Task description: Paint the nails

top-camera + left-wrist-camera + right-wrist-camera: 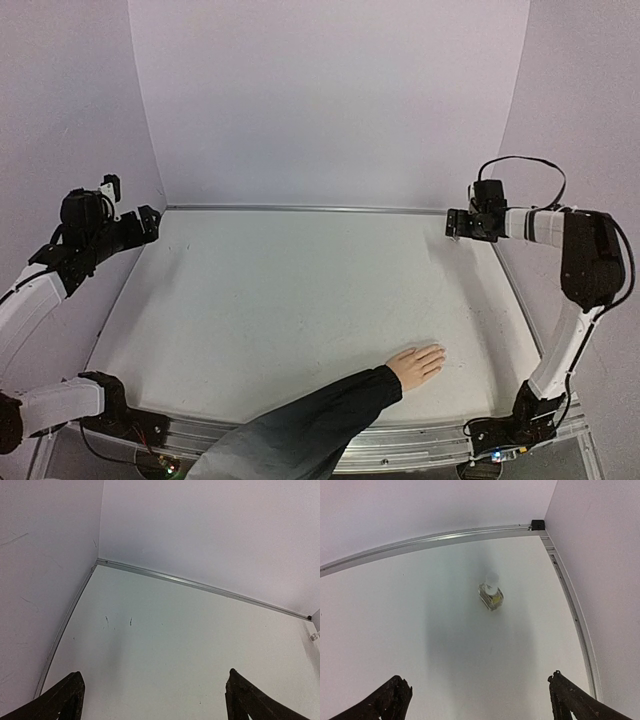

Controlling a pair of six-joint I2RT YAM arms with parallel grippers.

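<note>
left gripper (150,224) and right gripper (456,224) both spread wide, empty, well beyond the hand (417,363), one either side; nails too small to make out.

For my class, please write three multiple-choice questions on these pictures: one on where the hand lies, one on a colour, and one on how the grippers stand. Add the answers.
1. Where on the table does the hand rest?
A) far left corner
B) near edge, right of the middle
C) against the back wall

2. What colour is the sleeve?
A) black
B) white
C) red

3. How do the left gripper and the right gripper stand?
A) both shut
B) one shut, one open
C) both open, holding nothing

Answers:
1 B, the top view shows it by the near rail, right of centre.
2 A, the cloth is dark.
3 C, each wrist view shows fingers wide apart with nothing between them.
</note>
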